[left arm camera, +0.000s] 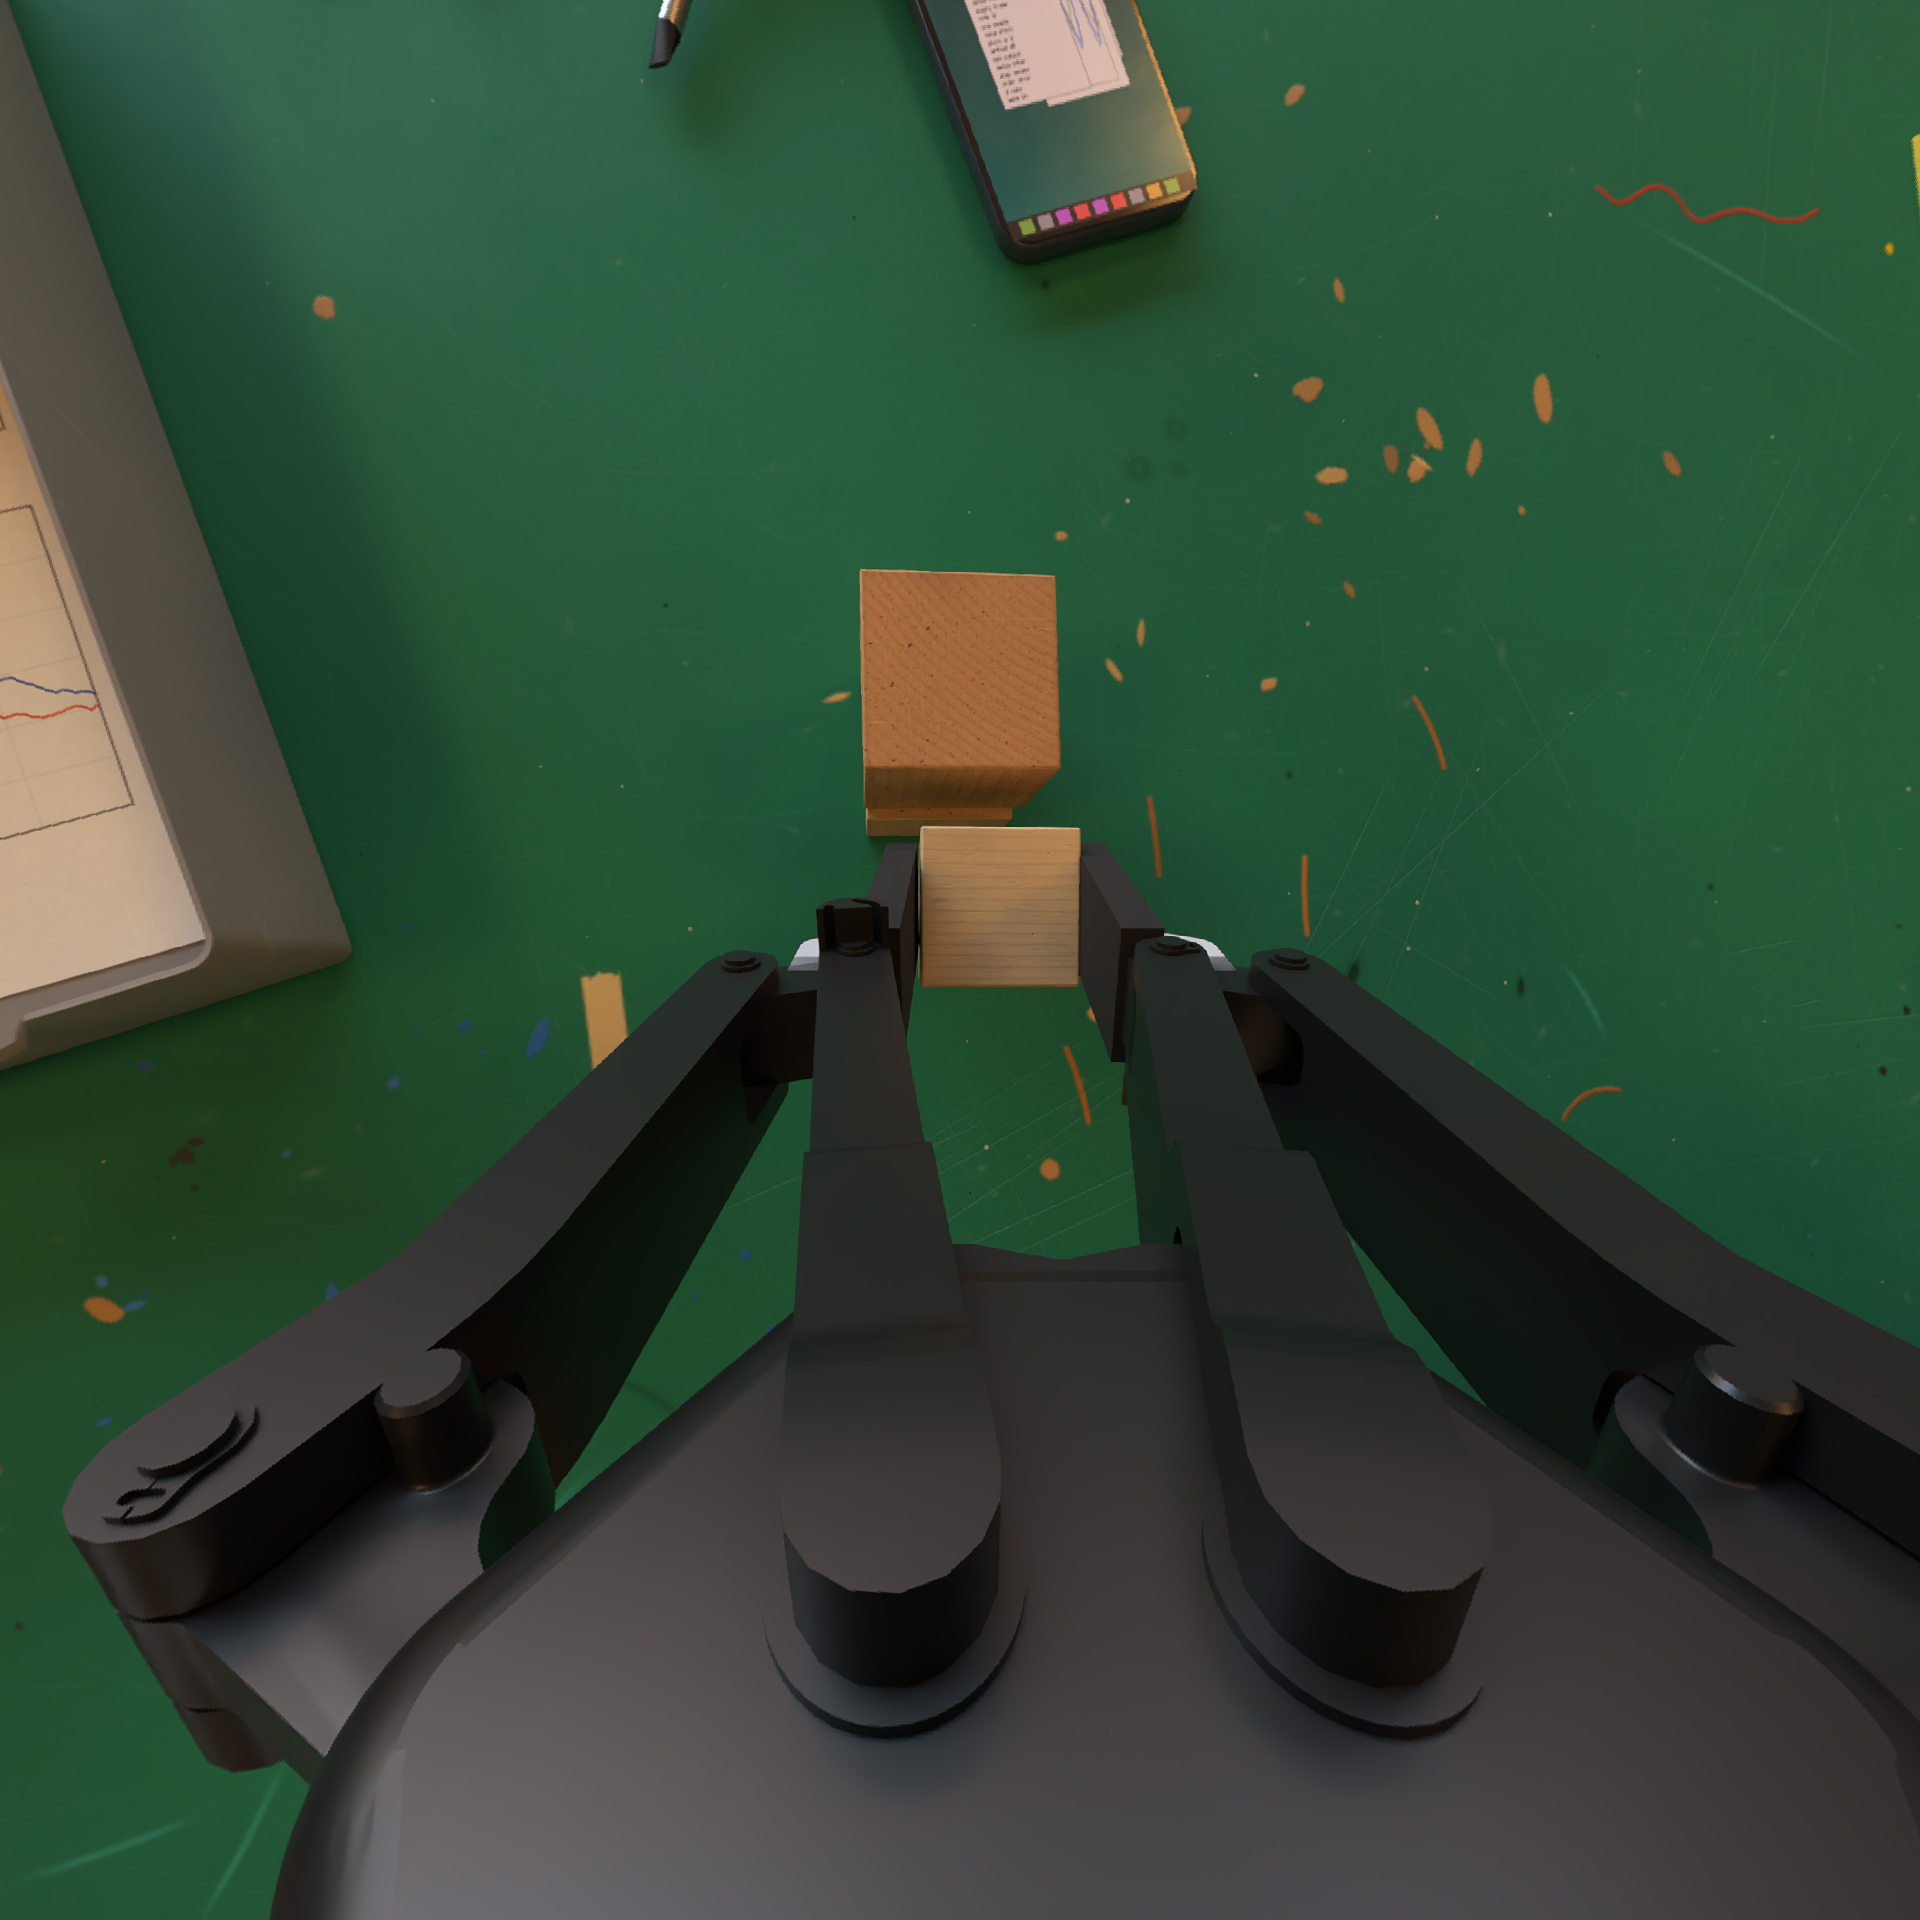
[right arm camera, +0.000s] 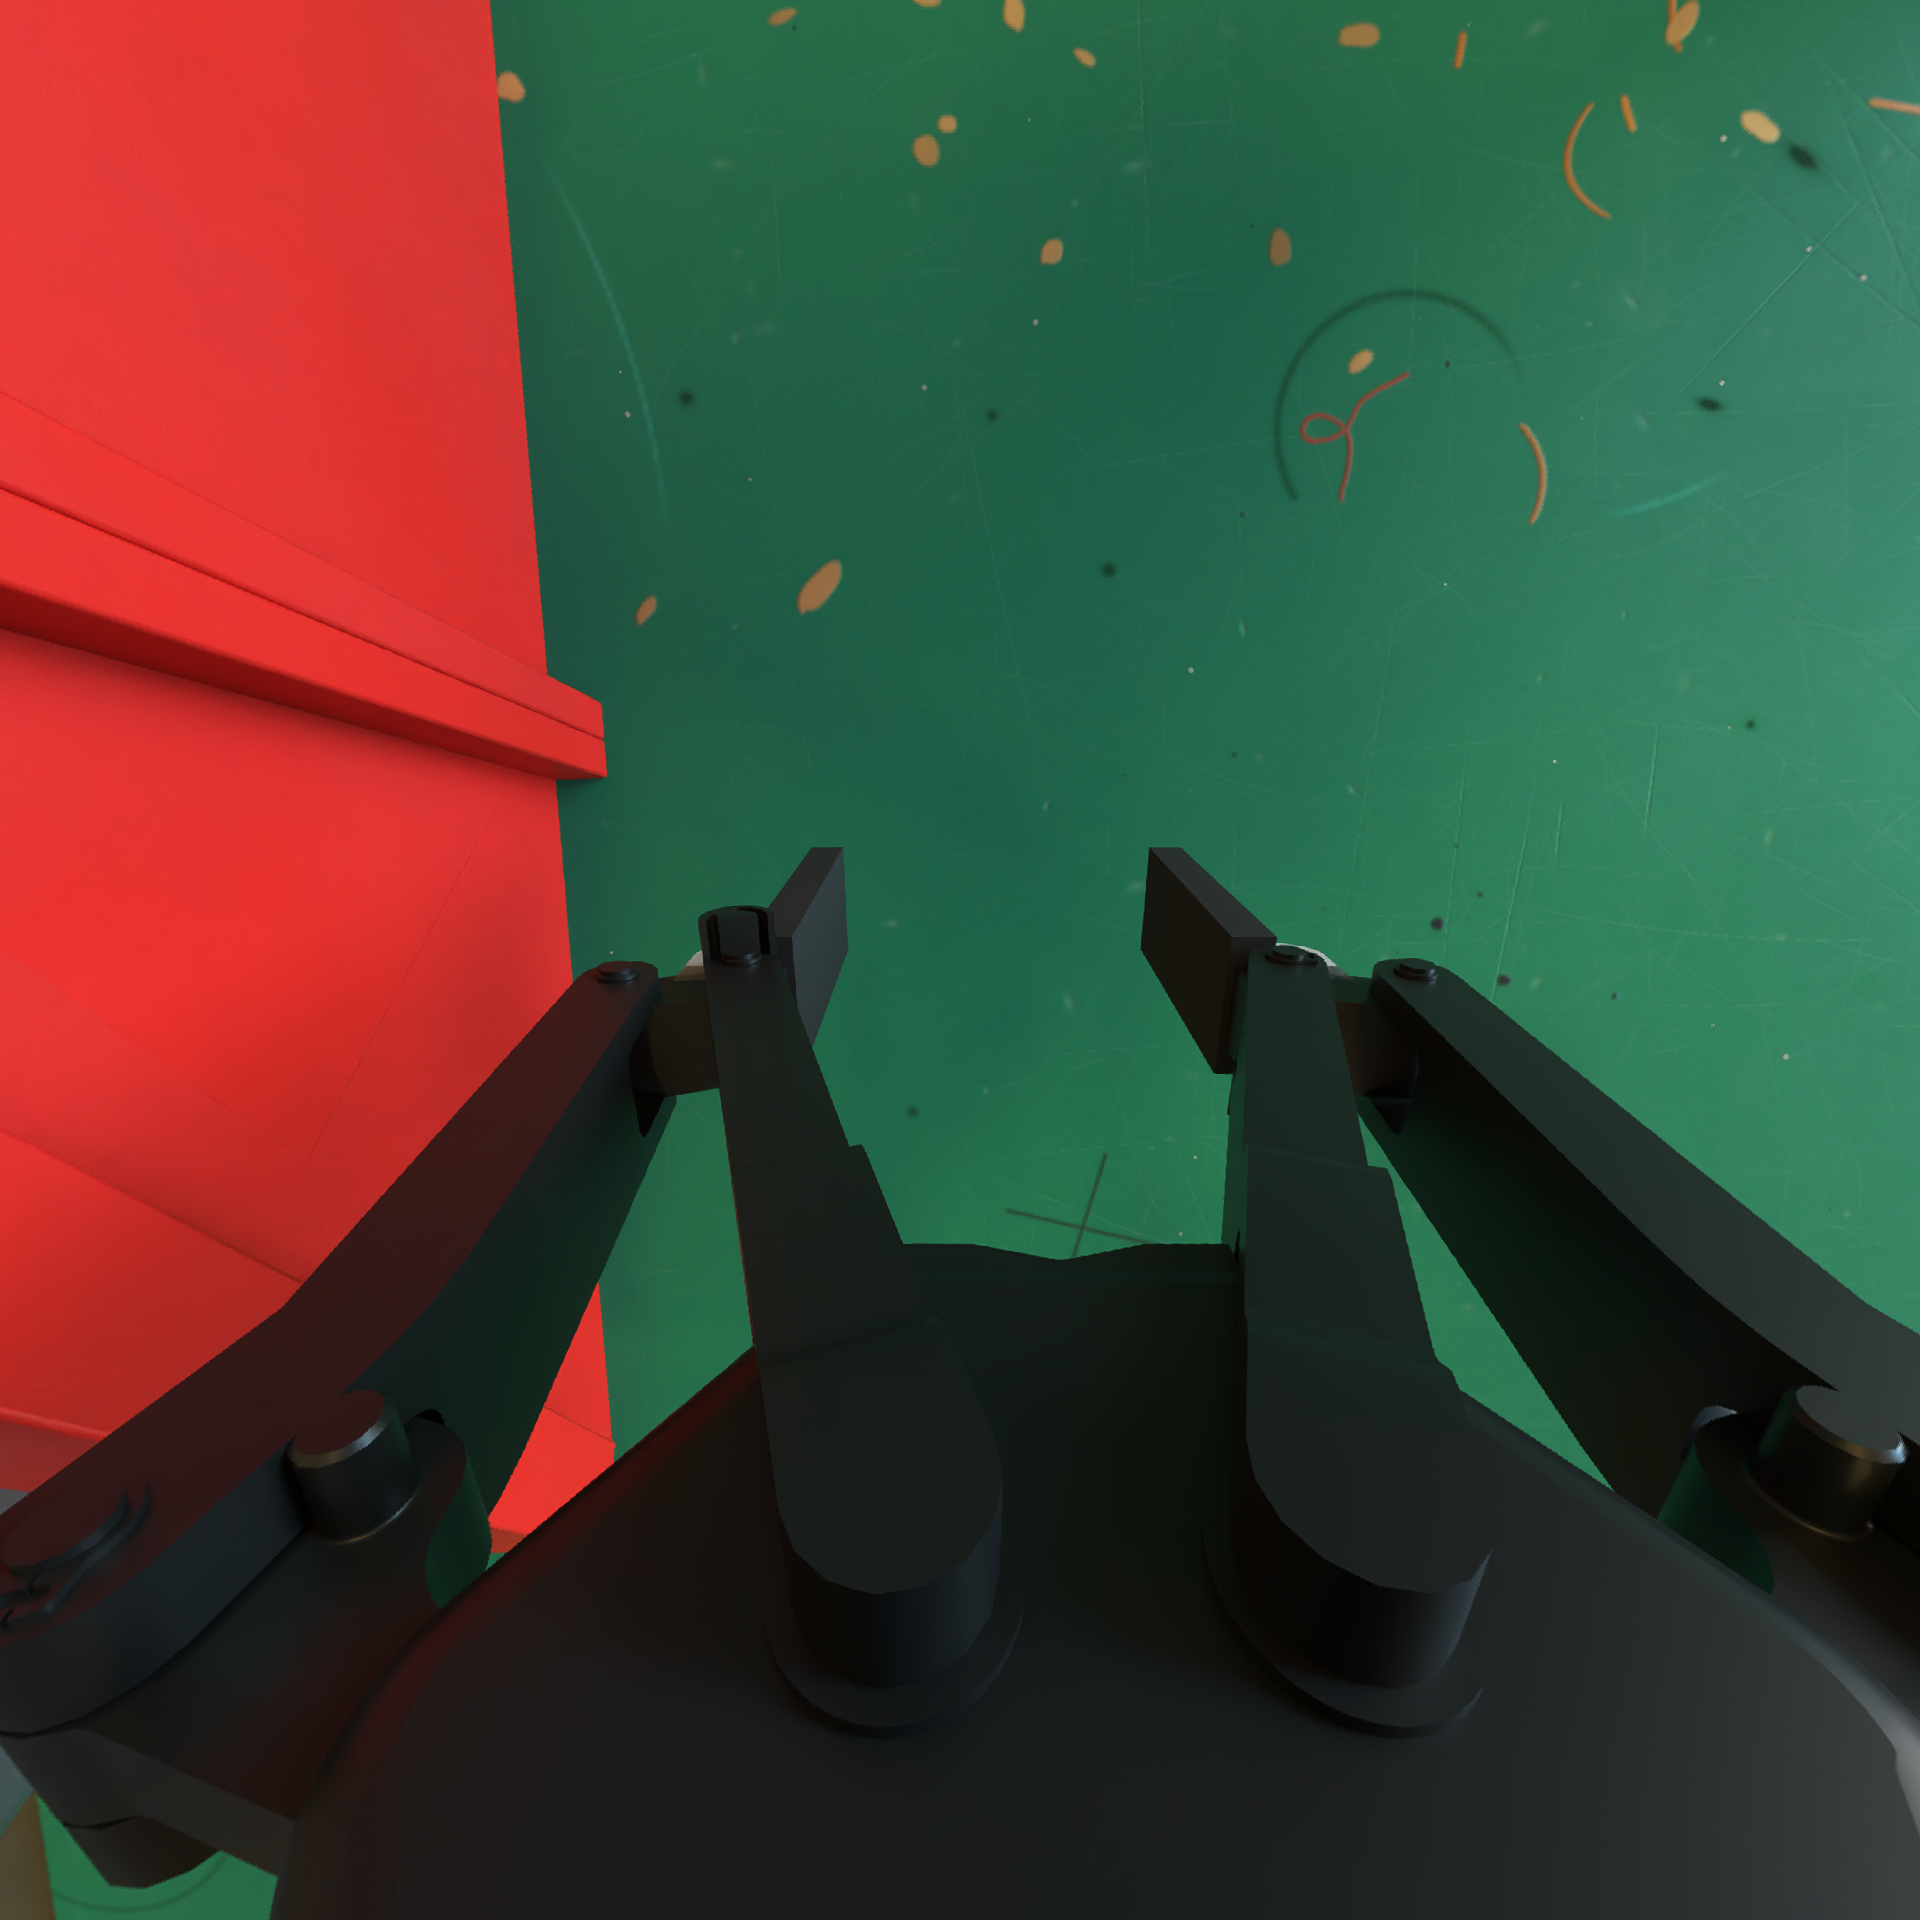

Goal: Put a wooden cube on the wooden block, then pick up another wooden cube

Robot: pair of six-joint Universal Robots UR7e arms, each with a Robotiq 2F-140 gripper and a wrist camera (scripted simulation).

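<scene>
Left gripper (left arm camera: 1000, 906), clamped on a pale cube (left arm camera: 1000, 906), sits just short of the wooden block (left arm camera: 958, 681); bare green mat (left arm camera: 1455, 790) lies open to either side of both. A grey tray (left arm camera: 156, 582) bounds the far left, and a dark device (left arm camera: 1070, 135) lies well beyond the block. Right gripper (right arm camera: 992, 940): fingers apart over bare mat, open ahead and rightward, with a red box (right arm camera: 260, 520) walling off its left side close by.

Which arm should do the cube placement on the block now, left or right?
Left. The left gripper already holds a wooden cube just short of the wooden block. The right gripper is open, empty, beside a red box.
</scene>
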